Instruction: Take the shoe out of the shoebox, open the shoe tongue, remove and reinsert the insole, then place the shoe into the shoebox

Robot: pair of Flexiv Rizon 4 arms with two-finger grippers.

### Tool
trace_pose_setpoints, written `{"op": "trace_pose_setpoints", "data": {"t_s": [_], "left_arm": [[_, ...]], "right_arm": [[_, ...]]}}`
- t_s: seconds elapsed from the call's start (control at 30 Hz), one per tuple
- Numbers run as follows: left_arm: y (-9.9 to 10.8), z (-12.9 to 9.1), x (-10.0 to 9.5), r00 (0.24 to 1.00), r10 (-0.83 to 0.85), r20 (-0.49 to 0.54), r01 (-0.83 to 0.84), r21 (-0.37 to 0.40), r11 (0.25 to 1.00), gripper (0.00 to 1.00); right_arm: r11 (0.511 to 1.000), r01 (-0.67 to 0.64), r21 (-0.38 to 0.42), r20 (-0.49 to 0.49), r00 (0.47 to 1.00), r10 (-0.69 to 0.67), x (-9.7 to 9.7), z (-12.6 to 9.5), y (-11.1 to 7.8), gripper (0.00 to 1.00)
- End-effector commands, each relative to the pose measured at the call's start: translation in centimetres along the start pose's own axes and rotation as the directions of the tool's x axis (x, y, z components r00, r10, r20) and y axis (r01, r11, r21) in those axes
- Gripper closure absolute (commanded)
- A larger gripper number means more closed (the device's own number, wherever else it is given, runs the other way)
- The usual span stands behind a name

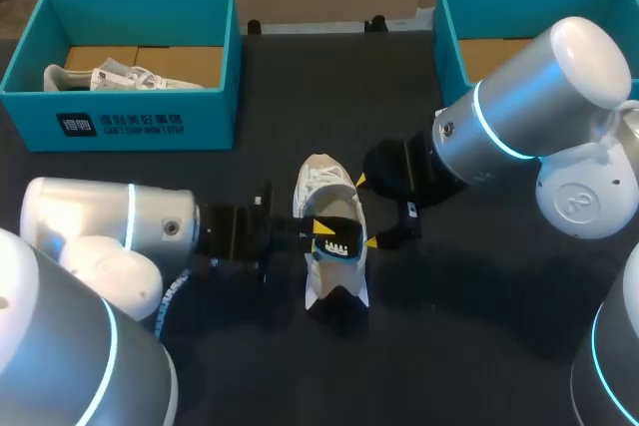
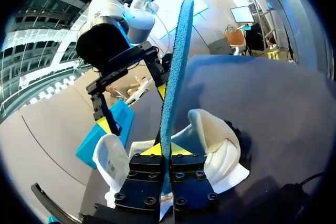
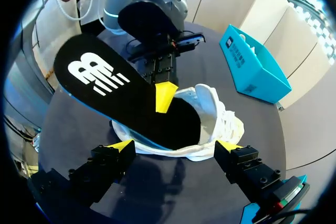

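At the far left of the surface (image 1: pixel 479 326) I see the left box (image 1: pixel 150 117), a teal one with a second shoe (image 1: pixel 110 77) lying inside. In front of it my left arm (image 1: pixel 110 226) comes in low, well apart from that box. Its claw (image 1: pixel 320 236) (image 2: pixel 169 149) is pinched tight on the insole (image 1: pixel 341 238) (image 2: pixel 176 66) (image 3: pixel 105 87), both yellow tips pressing its faces near one edge. The insole is black on top with a white mark and blue underneath. It tilts up out of the shoe (image 1: pixel 324 182) (image 2: pixel 215 145) (image 3: pixel 215 108), with its lower end at the shoe's opening; I cannot tell whether that end sits inside. The white shoe rests upright on the surface at the middle, outside both boxes. Just right of it my right claw (image 1: pixel 365 213) (image 3: pixel 176 145) is spread wide, one finger farther back than the other, and I see neither touching it. The right arm (image 1: pixel 519 107) runs back toward the right box (image 1: pixel 449 37), also teal, at the far corner.
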State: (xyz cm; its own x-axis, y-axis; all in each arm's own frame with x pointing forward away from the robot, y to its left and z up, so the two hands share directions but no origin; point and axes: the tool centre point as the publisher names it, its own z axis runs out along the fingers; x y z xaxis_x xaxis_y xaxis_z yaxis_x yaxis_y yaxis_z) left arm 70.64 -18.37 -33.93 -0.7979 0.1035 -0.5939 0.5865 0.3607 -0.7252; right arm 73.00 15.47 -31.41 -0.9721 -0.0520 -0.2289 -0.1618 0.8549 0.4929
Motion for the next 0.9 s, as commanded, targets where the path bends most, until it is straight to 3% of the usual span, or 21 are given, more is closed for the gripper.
{"op": "trace_pose_setpoints", "data": {"t_s": [0.03,0.63,0.8,0.83,0.9], "left_arm": [[0.7,1.0,-0.5,1.000,0.002,-0.005,-0.002,-0.008,1.000,1.00],[3.4,1.4,-0.3,1.000,-0.011,0.014,0.012,-0.070,0.997,1.00],[3.3,1.2,-0.6,0.999,-0.019,0.026,0.021,-0.073,0.997,1.00],[3.0,1.2,-0.6,0.999,-0.018,0.027,0.020,-0.067,0.998,0.99],[2.3,0.9,-0.6,1.000,-0.017,0.026,0.018,-0.062,0.998,0.77]], "right_arm": [[1.000,0.001,0.000,0.000,1.000,-0.001,0.1,0.1,0.0,0.00],[1.000,0.001,0.000,0.000,1.000,-0.001,0.1,0.1,0.0,0.00],[1.000,0.001,0.000,0.000,1.000,-0.001,0.1,0.1,0.0,0.00],[1.000,0.001,0.000,0.000,1.000,-0.001,0.1,0.1,0.0,0.00],[1.000,0.001,0.000,0.000,1.000,-0.001,0.1,0.1,0.0,0.00]]}}
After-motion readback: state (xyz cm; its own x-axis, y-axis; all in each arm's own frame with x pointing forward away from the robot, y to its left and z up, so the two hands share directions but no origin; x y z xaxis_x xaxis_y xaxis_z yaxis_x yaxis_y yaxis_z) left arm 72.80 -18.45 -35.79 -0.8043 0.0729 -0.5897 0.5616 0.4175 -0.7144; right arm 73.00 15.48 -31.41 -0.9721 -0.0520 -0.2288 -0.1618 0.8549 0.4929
